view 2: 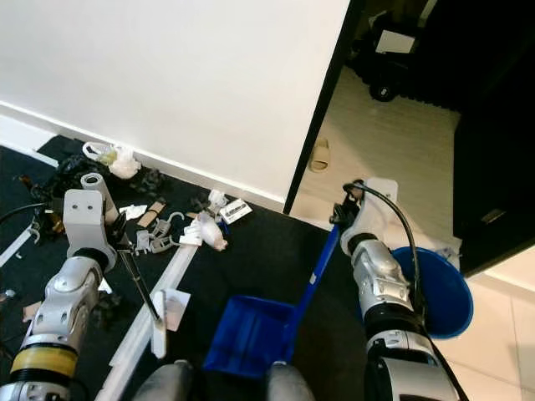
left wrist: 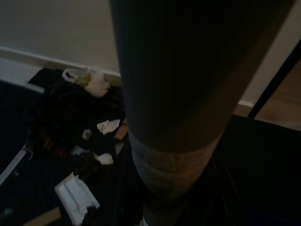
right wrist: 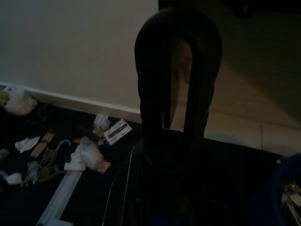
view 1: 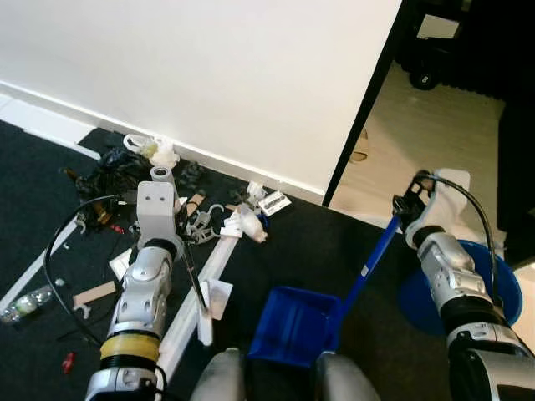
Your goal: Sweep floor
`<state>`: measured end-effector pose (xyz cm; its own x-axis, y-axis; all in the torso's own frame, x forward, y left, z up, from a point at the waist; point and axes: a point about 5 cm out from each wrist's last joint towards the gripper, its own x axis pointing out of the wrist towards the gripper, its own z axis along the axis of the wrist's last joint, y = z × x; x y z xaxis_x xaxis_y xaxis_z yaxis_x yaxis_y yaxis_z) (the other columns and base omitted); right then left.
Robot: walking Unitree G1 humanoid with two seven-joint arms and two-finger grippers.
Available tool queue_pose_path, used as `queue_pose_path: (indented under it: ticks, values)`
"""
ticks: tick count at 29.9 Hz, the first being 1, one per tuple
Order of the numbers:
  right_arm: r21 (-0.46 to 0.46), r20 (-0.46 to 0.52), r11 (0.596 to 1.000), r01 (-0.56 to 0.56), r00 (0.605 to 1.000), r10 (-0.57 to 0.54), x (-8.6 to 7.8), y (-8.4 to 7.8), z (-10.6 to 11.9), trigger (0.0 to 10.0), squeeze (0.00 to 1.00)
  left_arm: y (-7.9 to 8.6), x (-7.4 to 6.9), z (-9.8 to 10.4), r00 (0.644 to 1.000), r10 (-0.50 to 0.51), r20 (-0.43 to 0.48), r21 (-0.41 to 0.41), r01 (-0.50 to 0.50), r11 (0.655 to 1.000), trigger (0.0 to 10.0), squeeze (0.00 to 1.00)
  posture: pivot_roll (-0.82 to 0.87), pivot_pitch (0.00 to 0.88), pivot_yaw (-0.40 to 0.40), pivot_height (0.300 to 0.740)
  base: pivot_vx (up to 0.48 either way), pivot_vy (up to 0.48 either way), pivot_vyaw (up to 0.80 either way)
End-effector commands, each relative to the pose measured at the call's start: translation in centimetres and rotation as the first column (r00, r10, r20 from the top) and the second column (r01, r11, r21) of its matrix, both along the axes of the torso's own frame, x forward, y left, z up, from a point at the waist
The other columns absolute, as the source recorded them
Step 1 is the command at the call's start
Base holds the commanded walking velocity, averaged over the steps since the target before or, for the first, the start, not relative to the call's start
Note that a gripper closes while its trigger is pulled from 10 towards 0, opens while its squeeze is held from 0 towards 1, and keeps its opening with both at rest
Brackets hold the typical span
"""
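On the dark floor (view 1: 318,242), litter (view 1: 242,219) lies strewn along the wall's foot, left of the doorway. The blue dustpan (view 1: 294,324) sits on the floor before the robot, its stiff, light handle pinched by the right end effector (view 1: 407,206) near the top. The left end effector (view 1: 185,238) clamps the thin broom (view 1: 201,296); its low hold suits short strokes. The paper scraps should push easily.

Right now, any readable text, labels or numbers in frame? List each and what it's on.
None can be read.
White tag on the dark mat by the baseboard: dark print, too small and blurred.
Small white sticker on the blue dustpan handle: blurred.
Blue dustpan, blue bin: no visible markings.
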<state>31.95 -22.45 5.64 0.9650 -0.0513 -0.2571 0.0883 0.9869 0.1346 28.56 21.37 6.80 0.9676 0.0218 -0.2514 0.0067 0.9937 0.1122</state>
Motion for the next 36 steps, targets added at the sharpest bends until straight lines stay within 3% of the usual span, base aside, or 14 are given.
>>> queue_pose_path:
  ticks: [1,11,23,30,36]
  values:
    - [0.024,0.025,1.0,0.005,1.0,-0.005,0.2,0.3,0.1,10.0,0.0,0.5,0.0,0.1,1.0,-0.004,-0.004,0.028,0.004,1.0,10.0,0.0,0.12,0.042,-0.08,0.74,0.0,0.48,0.0]
    - [0.043,0.032,0.999,0.01,0.999,-0.012,0.3,0.6,0.0,10.0,0.0,0.3,-0.2,0.2,1.0,-0.028,-0.005,0.034,0.028,0.999,10.0,0.0,0.13,0.052,-0.075,0.74,0.0,0.48,0.0]
    - [0.052,0.043,0.998,0.035,0.998,-0.037,0.1,0.2,-0.2,10.0,0.0,0.3,-0.2,0.3,0.999,-0.043,-0.008,0.038,0.043,0.998,10.0,0.0,0.12,0.062,-0.065,0.74,0.0,0.48,-0.78]
    - [0.045,0.061,0.998,0.041,0.997,-0.043,0.3,-0.3,0.2,10.0,0.0,0.2,-0.1,0.6,0.999,-0.054,0.001,0.039,0.054,0.998,10.0,0.0,0.12,0.065,-0.058,0.74,0.0,0.47,0.0]
    - [0.038,0.072,0.998,0.054,0.996,-0.057,0.3,-1.1,0.5,10.0,0.0,0.3,0.1,1.0,0.998,-0.054,0.019,0.051,0.053,0.997,10.0,0.0,0.12,0.071,-0.061,0.74,0.0,0.0,0.0]
